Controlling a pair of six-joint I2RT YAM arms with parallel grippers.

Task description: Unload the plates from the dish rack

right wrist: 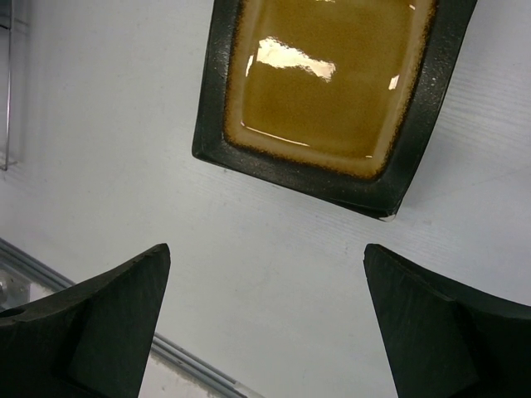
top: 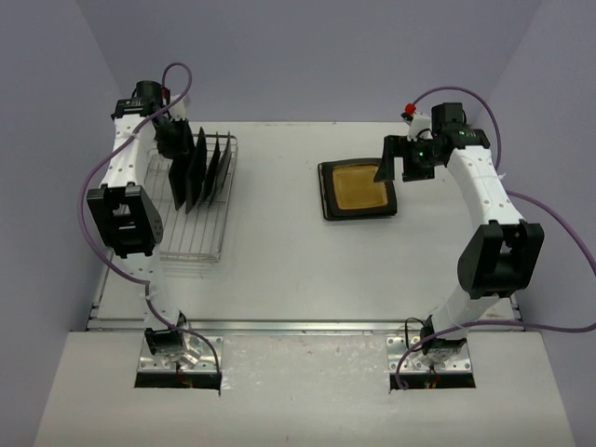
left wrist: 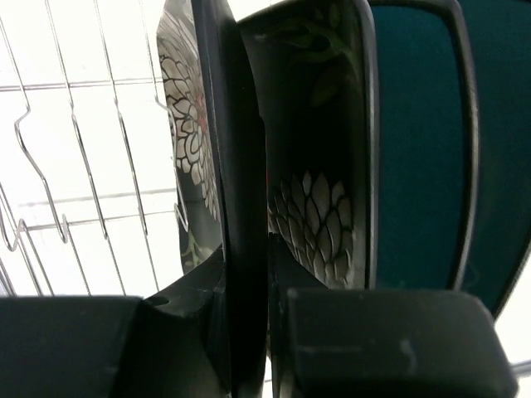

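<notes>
The silver wire dish rack (top: 200, 233) lies at the table's left and holds several dark plates standing on edge. My left gripper (top: 175, 142) is at the rack's far end, shut on the rim of the leftmost plate (top: 183, 177). In the left wrist view my left gripper (left wrist: 249, 332) pinches that flower-patterned plate (left wrist: 236, 149); a second flowered plate (left wrist: 319, 166) and a teal plate (left wrist: 415, 149) stand to its right. A square amber plate with a dark rim (top: 358, 189) lies flat at centre-right. My right gripper (top: 393, 166) hovers at its right edge, open and empty, and in the right wrist view my right gripper (right wrist: 265, 265) is near the amber plate (right wrist: 332, 83).
The rack's near half (top: 191, 244) holds no plates; its wires (left wrist: 83, 166) show in the left wrist view. The table's near edge has a metal strip (top: 307, 326). Grey walls enclose the table on three sides.
</notes>
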